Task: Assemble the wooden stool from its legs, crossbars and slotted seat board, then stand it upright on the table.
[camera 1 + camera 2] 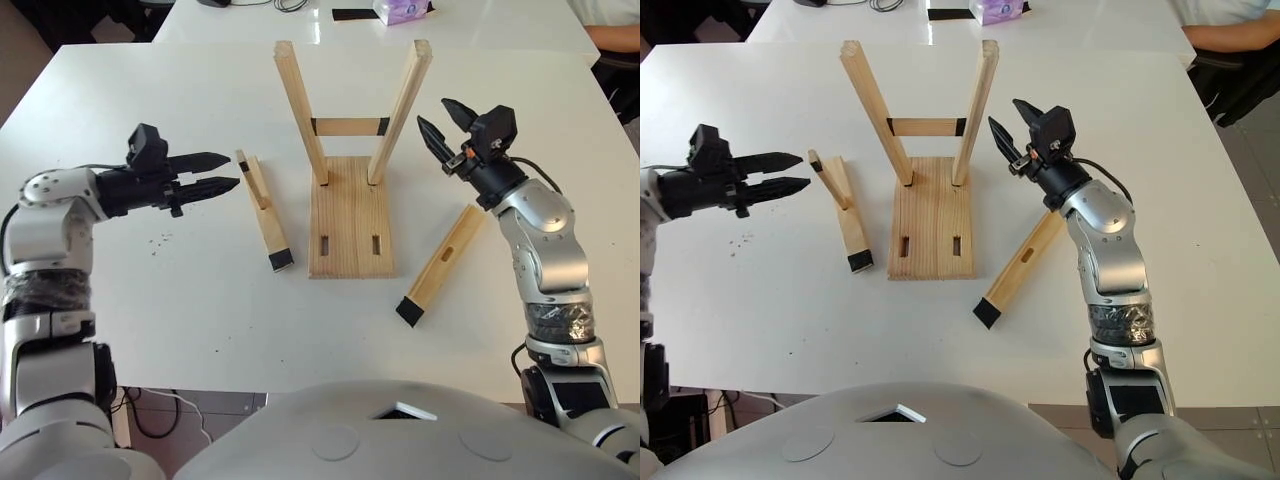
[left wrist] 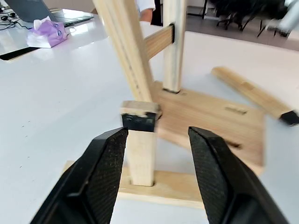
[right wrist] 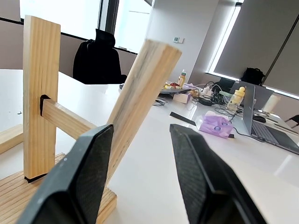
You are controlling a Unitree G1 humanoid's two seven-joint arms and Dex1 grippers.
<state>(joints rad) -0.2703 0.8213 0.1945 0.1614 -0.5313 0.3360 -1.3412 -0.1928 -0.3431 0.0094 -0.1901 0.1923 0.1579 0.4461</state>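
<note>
Seat board (image 1: 350, 225) lies flat in the middle of the white bench (image 1: 180, 300), with two upright legs (image 1: 300, 110) set in the slots at its 12 o'clock end. They are joined partway up by a crossbar (image 1: 348, 127), and the two slots at the 6 o'clock end are unfilled. At the board's 9 o'clock a loose leg (image 1: 270, 230) lies flat, a short crossbar (image 1: 256, 178) sticking up from it. My left pincer (image 1: 232, 170) hovers just beside that piece, fingers apart and holding nothing. A second loose leg (image 1: 445, 260) lies at 4 o'clock. My right pincer (image 1: 433, 112) hangs spread and unladen at 3 o'clock of the right upright leg.
</note>
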